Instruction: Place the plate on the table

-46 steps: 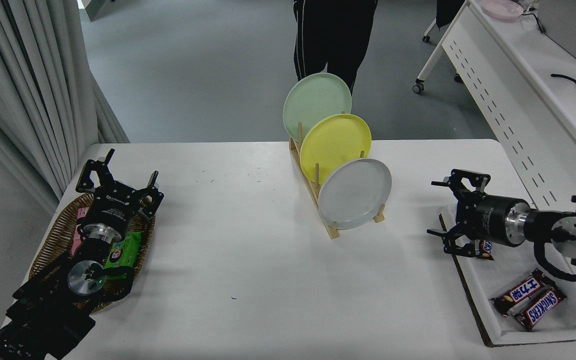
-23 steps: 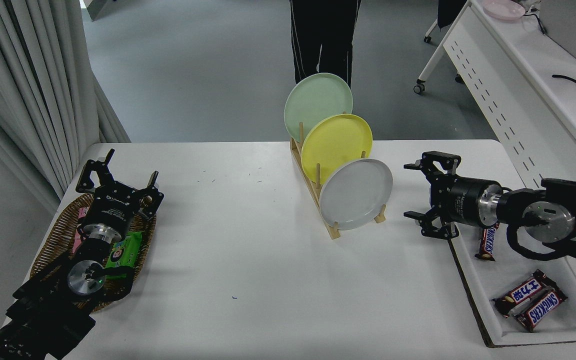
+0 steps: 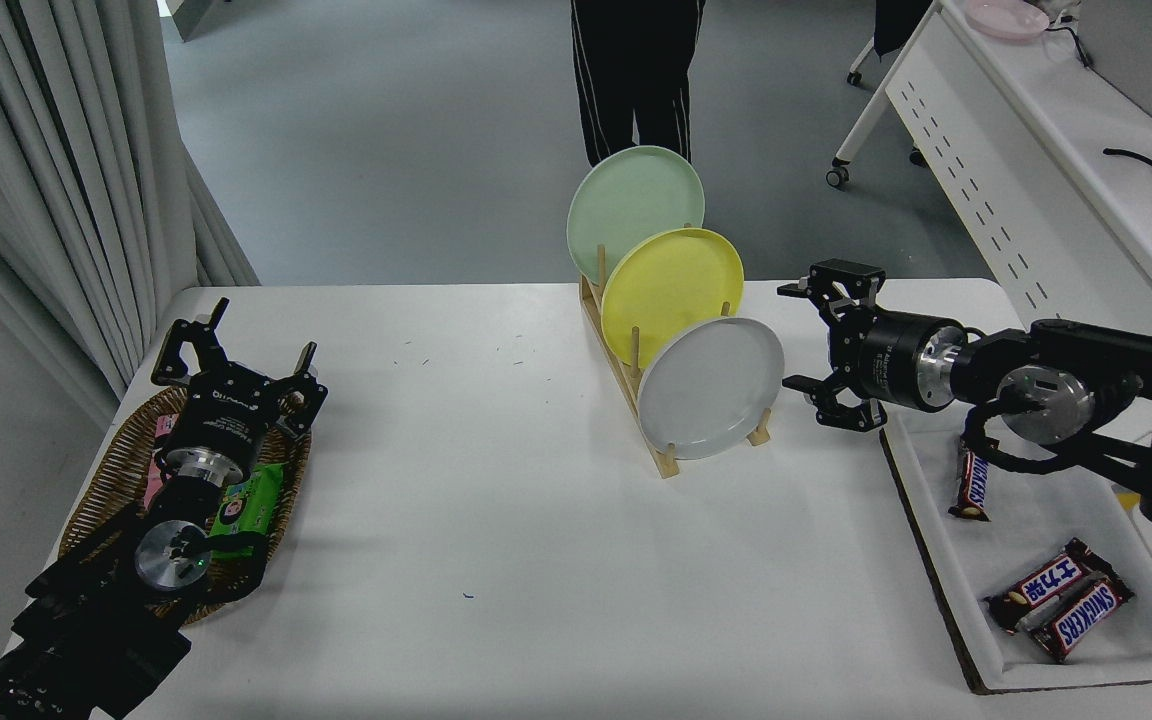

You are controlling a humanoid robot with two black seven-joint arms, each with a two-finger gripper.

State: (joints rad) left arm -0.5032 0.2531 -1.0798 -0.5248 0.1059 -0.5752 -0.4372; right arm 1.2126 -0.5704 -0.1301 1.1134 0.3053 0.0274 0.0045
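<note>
The light grey plate [image 3: 709, 388] stands on edge in the nearest slot of a wooden rack [image 3: 626, 385] on the white table [image 3: 496, 520]. Behind it in the same rack stand a yellow plate [image 3: 671, 280] and a pale green plate [image 3: 631, 200]. My right gripper [image 3: 794, 337] is open just right of the grey plate's rim, pointing left at it without touching. My left gripper [image 3: 236, 345] is parked open at the lower left above a wicker basket [image 3: 111, 470].
A white tray [image 3: 1056, 600] at the right edge holds three chocolate bars [image 3: 1061, 600]. The basket holds snack packets [image 3: 246, 500]. A person's legs [image 3: 636, 80] stand beyond the table's far side. A white perforated desk [image 3: 1026, 190] sits at the upper right.
My right arm has swung up and left from over the tray to beside the grey plate, staying open. The person has shifted slightly left. The left arm has not moved.
</note>
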